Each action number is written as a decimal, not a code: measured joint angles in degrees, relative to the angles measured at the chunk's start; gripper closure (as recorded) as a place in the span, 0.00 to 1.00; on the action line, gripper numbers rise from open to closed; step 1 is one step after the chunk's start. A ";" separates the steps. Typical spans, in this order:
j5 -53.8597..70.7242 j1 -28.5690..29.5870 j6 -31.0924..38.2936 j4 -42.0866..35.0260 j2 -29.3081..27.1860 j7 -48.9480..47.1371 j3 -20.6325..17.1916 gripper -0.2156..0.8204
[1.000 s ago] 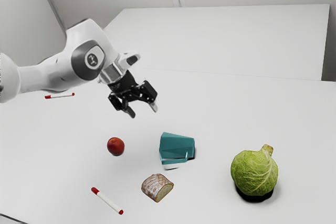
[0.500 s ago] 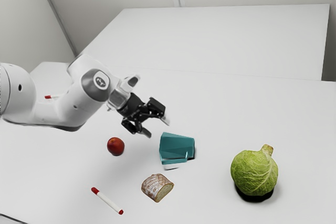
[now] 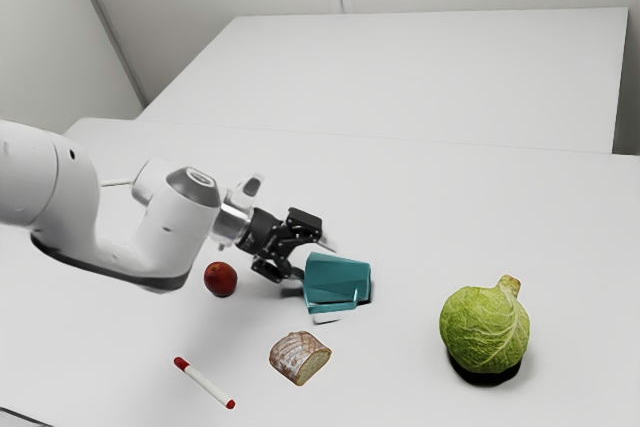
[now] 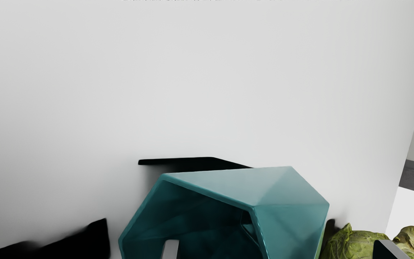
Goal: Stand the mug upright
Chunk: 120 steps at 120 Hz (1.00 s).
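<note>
Exterior view: a teal mug (image 3: pixel 337 281) lay on its side on a white table (image 3: pixel 540 217), mouth toward the exterior view's left, handle on the side nearer a piece of bread (image 3: pixel 300 357). My black gripper (image 3: pixel 315 260) was at the mouth end, its 2 fingers spread wide and holding nothing. A red fruit (image 3: pixel 220 279) sat near my wrist; a green cabbage (image 3: pixel 485 329) stood well apart.

Wrist view: 1 fingertip showed against the mug's dark opening, the other past its outer wall, in front of the cabbage. I could not tell whether the first was inside. Had it met the rim, moving forward could have shoved the mug away. A pinch on 1 slanted wall, off-centre, might have let the mug swing or slip as I tipped it, and the handle might have knocked the bread.
</note>
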 joint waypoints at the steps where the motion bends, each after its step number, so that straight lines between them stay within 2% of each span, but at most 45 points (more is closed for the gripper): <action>1: -0.39 -0.01 -0.01 -0.01 0.03 0.39 -0.01 0.23; 37: -6.82 -0.24 -2.12 -0.16 0.52 11.67 -0.06 0.26; 47: -7.50 -0.26 -2.63 -0.17 0.69 13.93 -0.06 0.34; 82: -8.13 -0.27 -3.36 -0.13 0.44 19.77 -0.07 0.78; 104: -8.16 -0.36 -3.32 -0.17 -1.07 22.18 -0.13 0.90; 120: -8.17 -0.77 -3.19 -1.12 -3.71 23.53 -0.12 0.92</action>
